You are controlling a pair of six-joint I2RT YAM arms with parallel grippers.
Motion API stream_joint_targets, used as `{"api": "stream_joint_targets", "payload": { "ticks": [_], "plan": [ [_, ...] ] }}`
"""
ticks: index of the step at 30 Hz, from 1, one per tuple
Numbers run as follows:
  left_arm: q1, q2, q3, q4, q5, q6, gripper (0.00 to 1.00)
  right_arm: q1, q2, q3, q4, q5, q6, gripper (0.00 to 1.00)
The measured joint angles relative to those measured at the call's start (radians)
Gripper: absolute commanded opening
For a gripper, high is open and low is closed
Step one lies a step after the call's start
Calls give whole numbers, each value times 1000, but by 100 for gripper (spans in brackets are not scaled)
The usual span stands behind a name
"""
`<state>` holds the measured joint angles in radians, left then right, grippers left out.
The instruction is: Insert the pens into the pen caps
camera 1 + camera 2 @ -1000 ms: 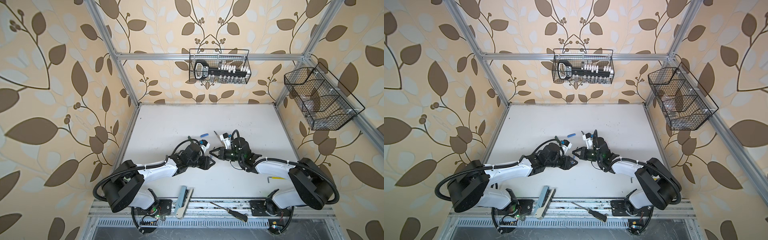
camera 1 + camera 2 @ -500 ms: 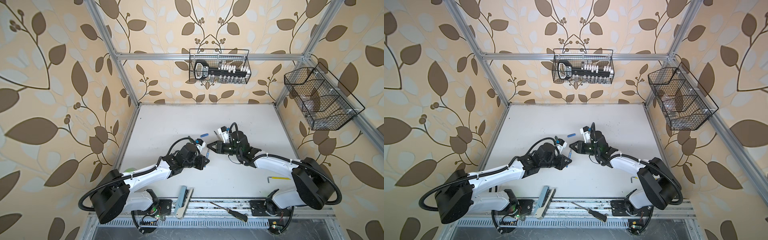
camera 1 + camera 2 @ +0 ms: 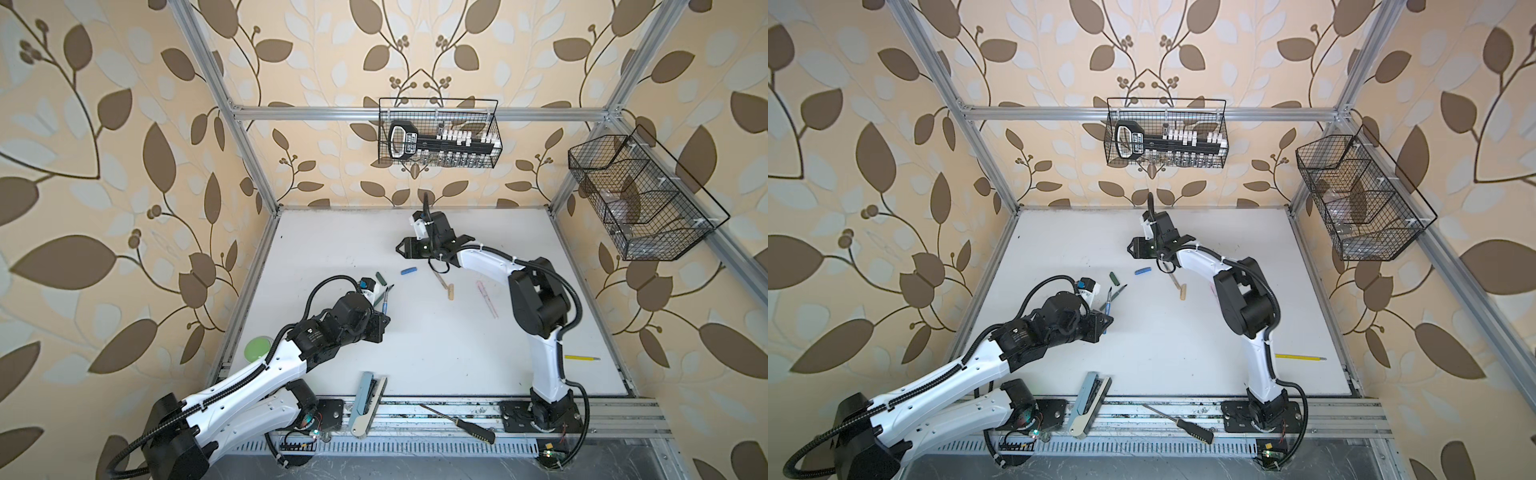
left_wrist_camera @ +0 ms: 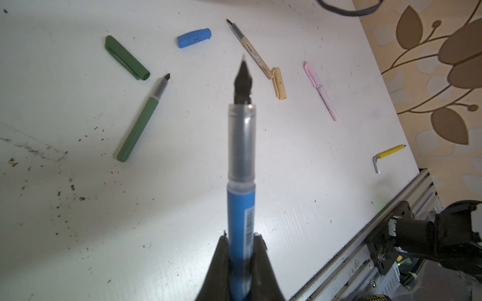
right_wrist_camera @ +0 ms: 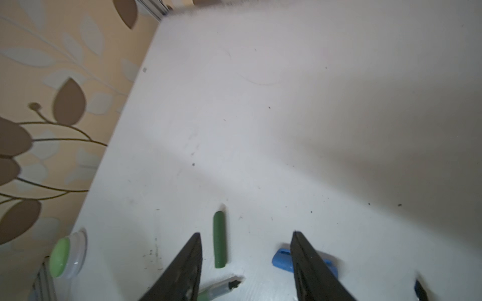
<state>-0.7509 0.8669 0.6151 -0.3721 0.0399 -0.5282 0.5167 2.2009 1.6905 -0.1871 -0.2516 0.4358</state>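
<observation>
Left of centre in a top view, left gripper (image 3: pixel 384 318) pinches blue pen (image 3: pixel 387 302); upper centre, right gripper (image 3: pixel 400 248) spread, blue cap (image 3: pixel 408 271) just below it.

Four pens (image 4: pixel 138 125) (image 4: pixel 240 203) (image 4: pixel 254 56) (image 4: pixel 328 103), four caps (image 4: pixel 126 57) (image 4: pixel 194 38) (image 4: pixel 279 84) (image 4: pixel 312 74), one hex key (image 4: pixel 388 153), one screwdriver (image 3: pixel 457 424).

In a top view you have the left gripper (image 3: pixel 385 316) left of centre, held above the worktop (image 3: pixel 436 365), jaws closed on the blue pen (image 3: pixel 386 303), its tip toward the green cap (image 3: pixel 381 277). Your right gripper (image 3: pixel 402 249) sits upper centre, near the blue cap (image 3: pixel 408 271). The tan pen (image 3: pixel 439 279), tan cap (image 3: pixel 450 292) and pink pen (image 3: pixel 487 298) lie right of centre.
</observation>
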Motion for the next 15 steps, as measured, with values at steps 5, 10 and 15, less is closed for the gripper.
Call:
{"api": "stream_joint_targets", "payload": {
  "ticks": [5,10,15],
  "plan": [
    [0,-18,0,-36,-26,1,9,1,175,176,-124,9,-37,56],
    [0,8,1,-52,-39,8,10,6,217,251,-195,8,-67,56],
    [0,32,10,-66,-45,28,11,13,224,261,-237,3,-101,56]
  ]
}}
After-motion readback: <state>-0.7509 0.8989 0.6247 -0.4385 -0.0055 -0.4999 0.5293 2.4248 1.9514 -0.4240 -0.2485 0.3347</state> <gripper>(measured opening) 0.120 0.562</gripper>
